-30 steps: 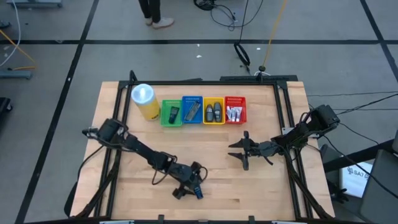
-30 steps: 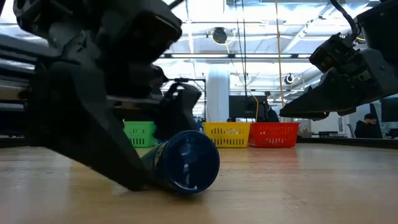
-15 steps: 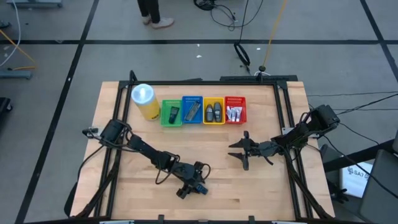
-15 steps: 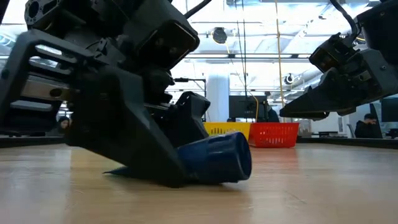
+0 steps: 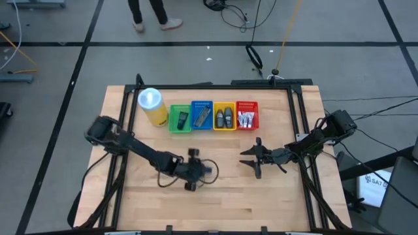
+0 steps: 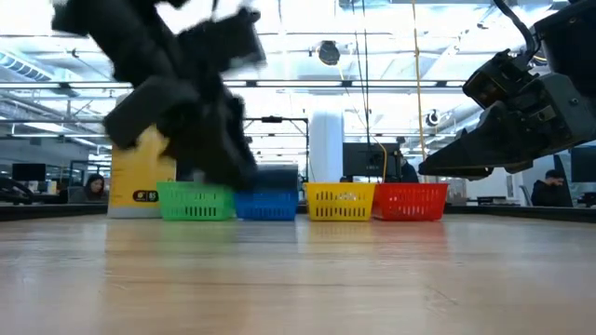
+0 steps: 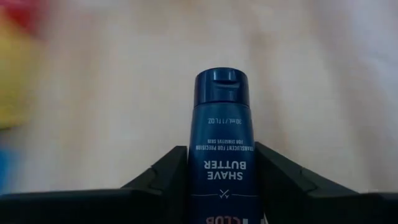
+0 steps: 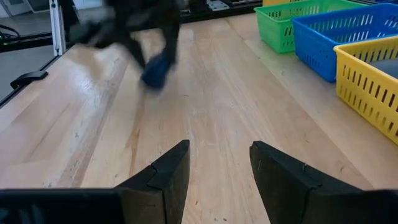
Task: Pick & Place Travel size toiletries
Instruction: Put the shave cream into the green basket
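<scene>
A dark blue tube (image 7: 219, 155) marked "SHAVE BUTTER" sits between the fingers of my left gripper (image 5: 200, 171), which is shut on it above the middle of the table's near half. The right wrist view shows the tube (image 8: 155, 70) hanging in that gripper above the wood. My right gripper (image 5: 257, 158) stands open at the right, above the table, with nothing between its fingers (image 8: 166, 171). Other toiletries lie in the green (image 5: 180, 119), blue (image 5: 202, 115), yellow (image 5: 225, 117) and red (image 5: 247, 115) baskets. My left gripper pinches the tube's body (image 7: 219, 171) between its two fingers (image 7: 169, 175), one on each side. The tube lies along the fingers, with its cap end (image 7: 219, 88) sticking out past the tips. The fingers slant downward from the table's left. The tube is lifted clear of the table.
The four small baskets stand in a row at the table's far side, with a tall yellow canister (image 5: 151, 106) to their left. Bare wood (image 5: 261, 202) lies in front of them and around both grippers. A person's legs (image 5: 147, 13) show on the floor beyond the table.
My left gripper has shut on the blue tube, which lay on the table, and has lifted it clear. It has risen and gone toward the far edge and the baskets, tipping to a flatter slant. The tube has turned about with it.
</scene>
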Motion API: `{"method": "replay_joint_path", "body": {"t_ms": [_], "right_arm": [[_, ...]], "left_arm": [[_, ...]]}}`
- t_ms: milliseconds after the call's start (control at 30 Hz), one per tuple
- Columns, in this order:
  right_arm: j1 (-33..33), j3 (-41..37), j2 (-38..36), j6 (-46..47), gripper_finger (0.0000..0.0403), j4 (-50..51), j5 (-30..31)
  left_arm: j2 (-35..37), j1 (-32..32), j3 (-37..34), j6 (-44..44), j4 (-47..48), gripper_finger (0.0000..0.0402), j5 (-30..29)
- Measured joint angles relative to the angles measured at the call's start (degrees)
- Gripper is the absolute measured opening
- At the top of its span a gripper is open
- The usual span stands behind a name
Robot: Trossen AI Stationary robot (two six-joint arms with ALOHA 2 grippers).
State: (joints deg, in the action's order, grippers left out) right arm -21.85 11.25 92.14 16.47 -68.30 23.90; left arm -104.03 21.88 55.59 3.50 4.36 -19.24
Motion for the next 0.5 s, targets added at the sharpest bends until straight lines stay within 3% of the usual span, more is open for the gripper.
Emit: {"method": "replay_joint_path", "body": {"t_ms": [267,367,500], "right_arm": [[0.0,0.0,0.0,0.0,0.0160,0.0,0.0],[0.0,0.0,0.0,0.0,0.0160,0.0,0.0],[0.0,0.0,0.0,0.0,0.0160,0.0,-0.1]], "left_arm": [[12.3,-4.4,0.2,14.5,17.0,0.0152,-31.8],[14.2,-10.3,0.2,24.1,22.9,0.0152,-35.7],[13.7,-20.1,0.1,31.7,28.4,0.0152,-33.7]]}}
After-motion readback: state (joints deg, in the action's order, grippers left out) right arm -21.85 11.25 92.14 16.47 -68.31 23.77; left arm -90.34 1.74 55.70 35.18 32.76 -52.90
